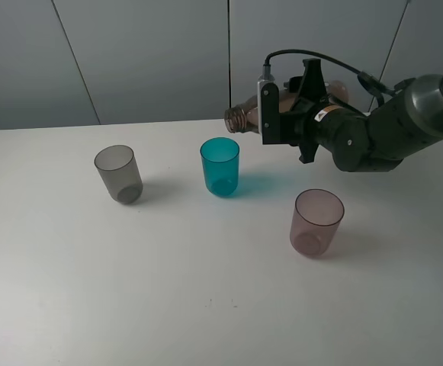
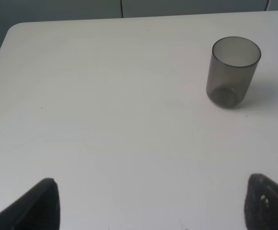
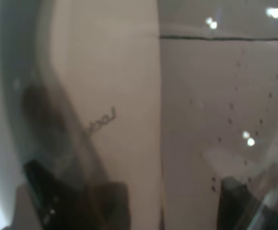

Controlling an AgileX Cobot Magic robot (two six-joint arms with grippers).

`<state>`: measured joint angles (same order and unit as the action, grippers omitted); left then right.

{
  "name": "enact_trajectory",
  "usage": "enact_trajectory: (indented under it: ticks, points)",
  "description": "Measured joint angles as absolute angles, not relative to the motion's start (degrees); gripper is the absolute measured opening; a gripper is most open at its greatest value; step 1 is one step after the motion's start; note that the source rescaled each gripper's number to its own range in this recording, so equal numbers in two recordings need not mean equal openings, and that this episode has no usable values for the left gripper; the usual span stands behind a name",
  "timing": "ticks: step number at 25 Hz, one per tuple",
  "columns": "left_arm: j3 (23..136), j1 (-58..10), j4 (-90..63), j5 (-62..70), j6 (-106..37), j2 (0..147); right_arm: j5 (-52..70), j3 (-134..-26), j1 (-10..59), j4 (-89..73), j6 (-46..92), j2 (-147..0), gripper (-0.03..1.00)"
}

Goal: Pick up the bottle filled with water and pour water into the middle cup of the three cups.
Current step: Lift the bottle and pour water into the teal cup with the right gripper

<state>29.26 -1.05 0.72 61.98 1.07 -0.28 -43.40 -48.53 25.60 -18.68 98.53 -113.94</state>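
— Right pincer [image 1: 291,107] held what?
— It gripped the bottle [image 1: 240,120], tipped almost flat, its neck pointing at the teal cup [image 1: 219,166], the mouth higher than the rim and just beside it. The left pincer [image 2: 150,203] stood wide, holding nothing, so the right arm was nearer.

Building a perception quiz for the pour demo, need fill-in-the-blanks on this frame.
1. The bottle is held by the ____ gripper.
2. The teal cup stands ____ the grey cup and the pink cup.
3. The left gripper is ____ and holds nothing.
Missing words: right; between; open.
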Motion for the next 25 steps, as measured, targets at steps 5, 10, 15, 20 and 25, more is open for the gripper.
enact_trajectory:
  ticks: [5, 10, 15, 20, 25]
  points:
    - [29.3, -1.1, 0.7, 62.0, 1.1, -0.3, -43.8, -48.5, 25.6, -18.8, 101.1, -113.9, 0.00]
    - [29.3, -1.1, 0.7, 62.0, 1.1, -0.3, -43.8, -48.5, 25.6, -18.8, 103.3, -113.9, 0.00]
    - [29.3, -1.1, 0.7, 62.0, 1.1, -0.3, -43.8, -48.5, 25.6, -18.8, 104.1, -113.9, 0.00]
    - [29.3, -1.1, 0.7, 62.0, 1.1, -0.3, -43.9, -48.5, 25.6, -18.8, 106.0, -113.9, 0.00]
    - [29.3, -1.1, 0.7, 62.0, 1.1, -0.3, -44.0, -48.5, 25.6, -18.8, 106.7, -113.9, 0.00]
